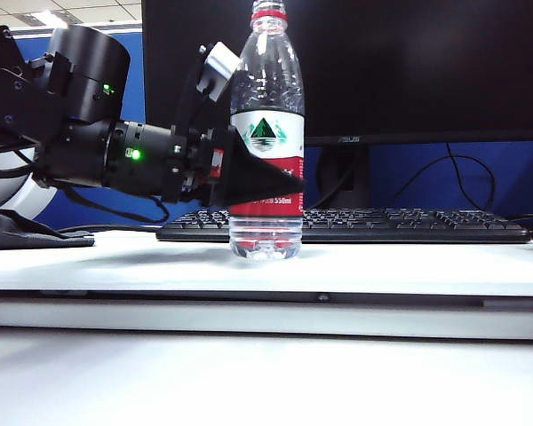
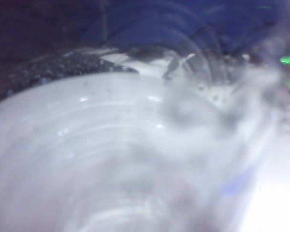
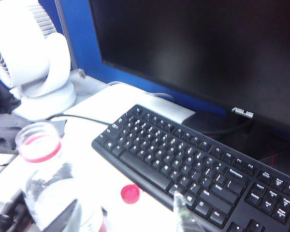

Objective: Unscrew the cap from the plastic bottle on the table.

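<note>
Cap (image 3: 130, 193) was already off, lying on the table (image 1: 409, 266) just beside the keyboard (image 3: 193, 169); bottle (image 1: 266, 142) stood upright in front of the keyboard, neck open. Risk: left gripper (image 1: 271, 182), level around the bottle's label, could tip it while letting go, spilling water. Whether its jaws gripped or stood clear, cannot tell. Right gripper (image 3: 130, 215) hung above the bottle, 2 fingers parted, holding nothing.
</note>
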